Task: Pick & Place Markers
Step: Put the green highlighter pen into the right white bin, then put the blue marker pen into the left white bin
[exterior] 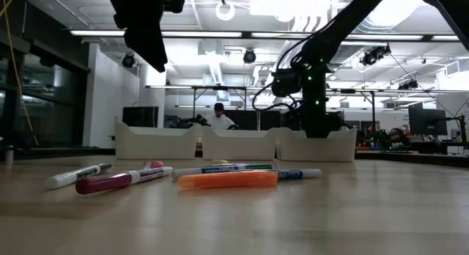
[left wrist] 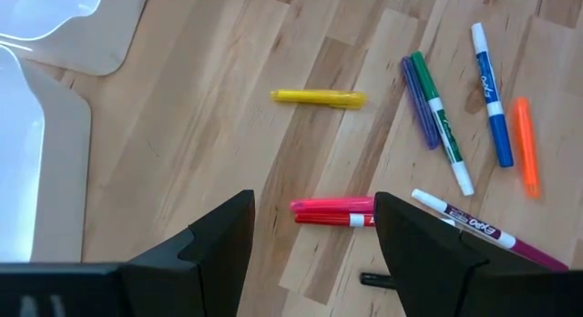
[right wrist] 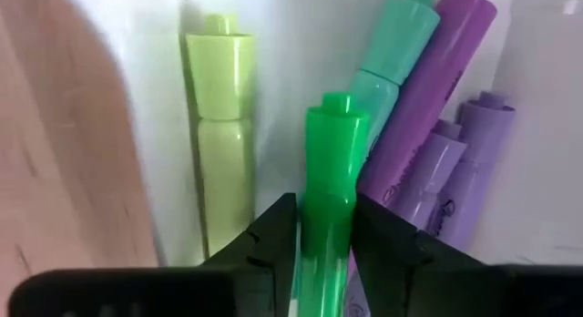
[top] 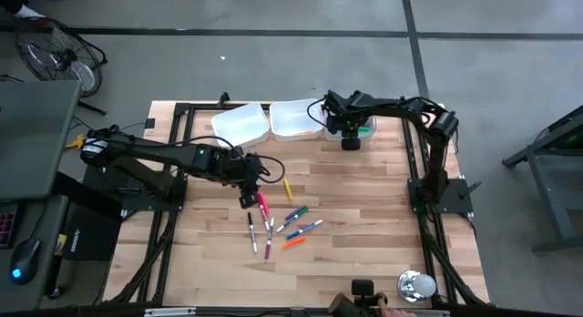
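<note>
Several markers (top: pixel 282 224) lie loose on the wooden table, among them a yellow one (left wrist: pixel 319 97), a red and a pink one (left wrist: pixel 332 208) side by side, and an orange one (exterior: pixel 227 180). My left gripper (left wrist: pixel 314 253) hangs open above the red and pink pair, touching nothing. At the far right, my right gripper (top: pixel 351 139) reaches down into a white tray (exterior: pixel 316 145). It is shut on a green marker (right wrist: pixel 328 162). A light-green marker (right wrist: pixel 219 126), a teal one (right wrist: pixel 401 44) and purple ones (right wrist: pixel 455 171) lie in that tray. My right gripper pinches the green marker's barrel (right wrist: pixel 326 221) between its two fingers, coming from above and pointing steeply down. The marker's capped end sticks out past the fingertips, over the markers in the tray. Whether it rests on them I cannot tell.
Two more white trays (top: pixel 241 124) (top: pixel 293 118) stand in a row left of the right gripper's tray, along the far edge. A shiny round object (top: pixel 417 285) sits at the near right edge. A person (exterior: pixel 218 117) shows in the room behind the trays.
</note>
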You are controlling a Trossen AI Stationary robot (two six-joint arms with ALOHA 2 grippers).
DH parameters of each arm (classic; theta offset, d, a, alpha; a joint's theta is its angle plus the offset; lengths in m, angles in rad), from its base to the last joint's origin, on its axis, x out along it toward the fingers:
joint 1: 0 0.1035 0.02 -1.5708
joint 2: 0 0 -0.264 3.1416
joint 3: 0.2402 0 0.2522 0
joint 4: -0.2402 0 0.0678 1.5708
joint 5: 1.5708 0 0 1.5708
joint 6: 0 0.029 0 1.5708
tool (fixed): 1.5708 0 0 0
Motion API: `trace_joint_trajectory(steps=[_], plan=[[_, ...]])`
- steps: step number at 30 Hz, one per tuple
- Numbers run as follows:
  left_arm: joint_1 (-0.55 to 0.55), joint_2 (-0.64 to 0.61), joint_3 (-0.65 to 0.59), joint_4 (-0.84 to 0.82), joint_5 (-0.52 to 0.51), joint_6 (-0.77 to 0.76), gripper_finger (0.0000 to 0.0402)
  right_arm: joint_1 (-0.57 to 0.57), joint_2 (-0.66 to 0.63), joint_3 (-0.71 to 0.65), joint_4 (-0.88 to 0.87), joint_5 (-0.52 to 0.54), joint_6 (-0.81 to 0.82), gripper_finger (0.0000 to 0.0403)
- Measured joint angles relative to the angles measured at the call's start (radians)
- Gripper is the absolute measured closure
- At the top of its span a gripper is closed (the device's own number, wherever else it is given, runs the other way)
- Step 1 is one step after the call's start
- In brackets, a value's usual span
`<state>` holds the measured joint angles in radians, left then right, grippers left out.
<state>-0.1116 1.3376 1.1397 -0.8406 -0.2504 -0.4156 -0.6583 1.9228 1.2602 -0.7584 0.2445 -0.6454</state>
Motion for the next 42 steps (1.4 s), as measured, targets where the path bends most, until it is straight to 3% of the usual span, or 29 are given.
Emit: trace_joint_trajectory(steps=[14,25,34,42], plan=[[0.0,0.0,0.0,0.0,-0.001,0.0,0.0179,0.0,0.0,0.0,-0.003,0.008,0.016,0.0269],[0.0,0.0,0.0,-0.001,-0.001,0.001,0.0179,0.022,-0.002,0.0,-0.006,0.089,0.027,0.0217],[0.0,0.0,0.0,-0.032,0.008,0.016,0.0179,0.047,-0.035,0.001,0.009,0.198,0.013,0.0203],[0.0,0.0,0.0,-0.07,0.006,0.018,0.0179,0.046,-0.14,0.001,0.019,0.212,0.036,0.0202]])
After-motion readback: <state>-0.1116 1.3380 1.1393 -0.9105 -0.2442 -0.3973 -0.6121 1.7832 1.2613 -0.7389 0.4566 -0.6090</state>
